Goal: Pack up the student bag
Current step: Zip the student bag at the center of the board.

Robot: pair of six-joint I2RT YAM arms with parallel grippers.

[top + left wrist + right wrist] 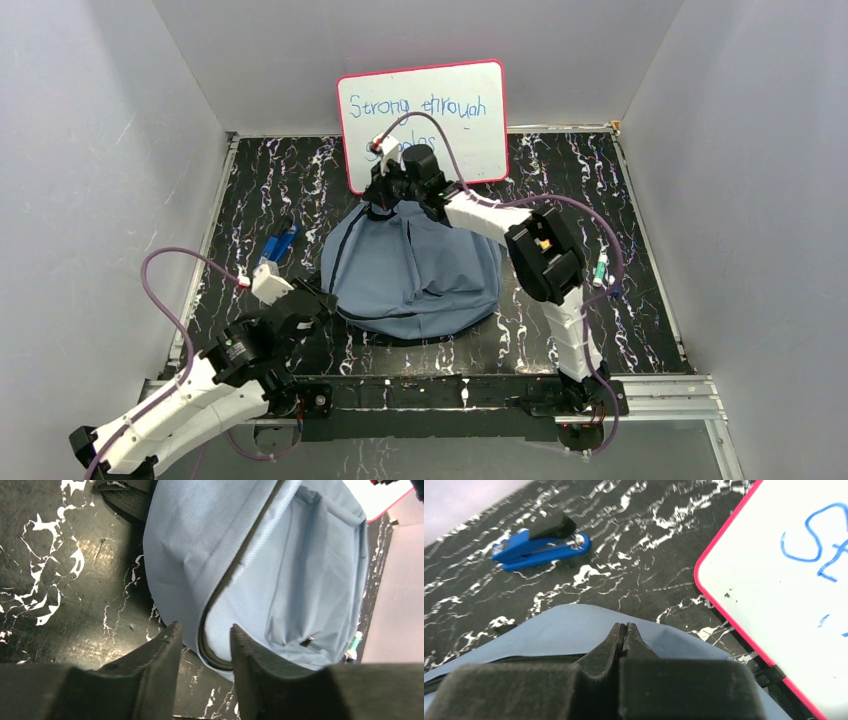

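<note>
Left tool [202,632] parted and empty, zipper line showing between its fingers at the near-left rim of the student bag [420,275]. Right tool [624,627] pinched shut on the far top, cloth tenting up to it. Bag sits mid-table [300,180]. Likely soft, light and floppy, so best taken by seam or zipper edge. Right wrist shows the blue stapler [541,542] plainly. Only the top view shows both arms.

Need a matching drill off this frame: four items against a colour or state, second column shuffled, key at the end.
Items:
1. bag
2. stapler
3. whiteboard
4. right tool

Colour or state:
A. pink frame
B. shut, at the bag's top
C. grey-blue
D. bright blue and black

Pairs: 1-C, 2-D, 3-A, 4-B
</note>
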